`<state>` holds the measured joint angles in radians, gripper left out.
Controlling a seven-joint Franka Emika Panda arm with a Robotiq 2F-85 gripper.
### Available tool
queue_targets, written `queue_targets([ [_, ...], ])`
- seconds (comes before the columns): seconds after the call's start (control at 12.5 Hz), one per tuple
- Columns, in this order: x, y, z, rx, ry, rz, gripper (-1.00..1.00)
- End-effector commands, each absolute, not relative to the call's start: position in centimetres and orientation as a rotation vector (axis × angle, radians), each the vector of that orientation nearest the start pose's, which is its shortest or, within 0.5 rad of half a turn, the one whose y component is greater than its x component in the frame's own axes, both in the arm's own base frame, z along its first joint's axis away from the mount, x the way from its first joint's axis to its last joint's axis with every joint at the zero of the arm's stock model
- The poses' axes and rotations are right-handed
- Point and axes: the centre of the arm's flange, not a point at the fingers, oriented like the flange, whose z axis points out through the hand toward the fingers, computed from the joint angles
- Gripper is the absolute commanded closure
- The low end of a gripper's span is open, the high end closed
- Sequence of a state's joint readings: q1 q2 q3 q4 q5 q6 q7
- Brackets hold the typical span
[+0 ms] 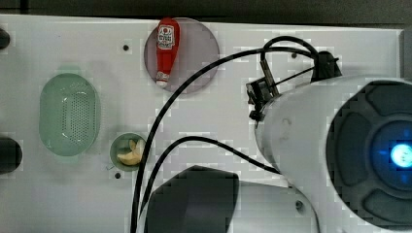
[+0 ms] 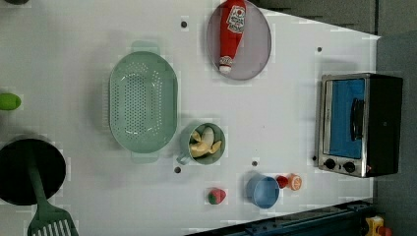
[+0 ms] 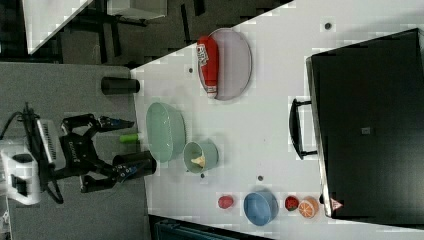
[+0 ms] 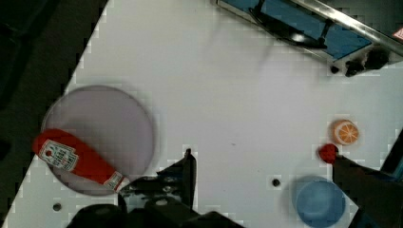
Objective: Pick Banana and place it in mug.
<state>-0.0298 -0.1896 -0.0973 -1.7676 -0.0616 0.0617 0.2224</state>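
- Pale yellow-cream curved toy banana (image 2: 205, 142) lies inside the small round muted-green mug (image 2: 186, 139), on the white table (image 2: 275, 118).
- Mug sits just beside the large pale green perforated colander (image 2: 142, 101), at its 4 o'clock in the left view.
- Black gripper (image 3: 122, 147) is released, jaws spread wide, empty, off the table edge at the mug's 9 o'clock in the right view.

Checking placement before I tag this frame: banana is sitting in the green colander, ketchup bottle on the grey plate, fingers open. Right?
Not quite. The banana lies in the small green mug beside the colander, not in the colander, as the left view shows. The rest holds: the ketchup bottle lies on the grey plate, and the gripper has its fingers open in the right view.
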Motion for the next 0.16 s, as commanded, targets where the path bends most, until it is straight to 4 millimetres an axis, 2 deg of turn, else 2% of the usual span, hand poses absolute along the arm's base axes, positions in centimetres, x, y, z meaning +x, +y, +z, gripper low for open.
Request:
queue_targets([
  [0.08, 50.19, -3.31, 61.38, -2.798, 1.510, -0.007, -1.00],
  [0.16, 50.18, -3.29, 61.35, -2.799, 1.510, -0.006, -1.00],
])
